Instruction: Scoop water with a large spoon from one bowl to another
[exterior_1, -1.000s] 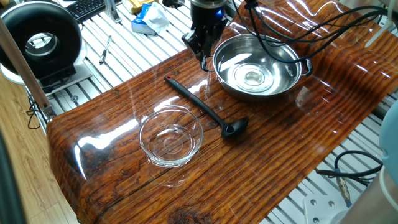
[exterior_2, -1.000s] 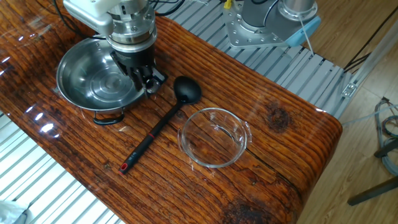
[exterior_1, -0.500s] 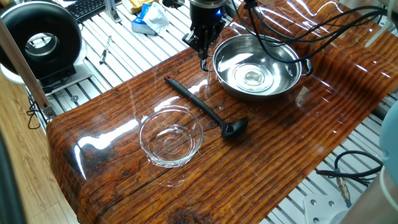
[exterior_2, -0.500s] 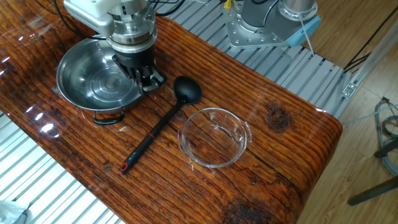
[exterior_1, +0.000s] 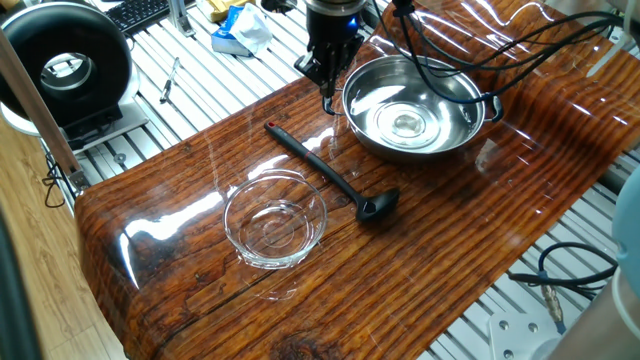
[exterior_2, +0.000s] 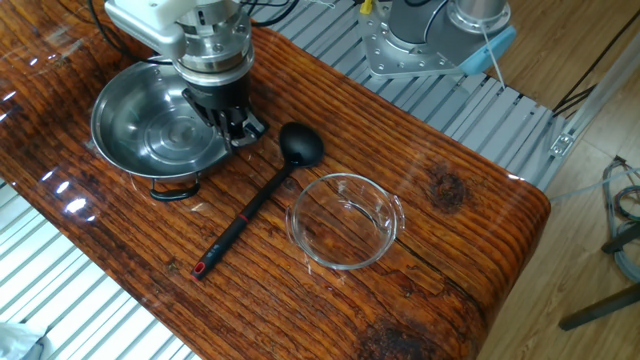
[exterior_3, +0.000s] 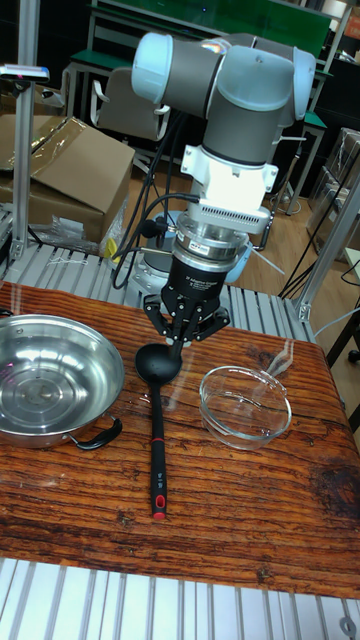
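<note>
The large spoon, a black ladle, lies flat on the wooden table with its scoop near the steel bowl and its red-tipped handle pointing away. The wide steel bowl holds a shiny pool of water. The small clear glass bowl stands beside the ladle. My gripper hangs well above the table between the steel bowl's rim and the ladle's scoop. Its fingers meet at the tips and hold nothing. In the two side views the gripper sits close by the steel bowl.
The wooden table top ends in metal slats on both long sides. A black round device, a keyboard and a blue-white bag lie off the table. Cables cross over the steel bowl. Cardboard boxes stand behind.
My gripper has stayed in place beside the steel bowl. The ladle and both bowls have not moved.
</note>
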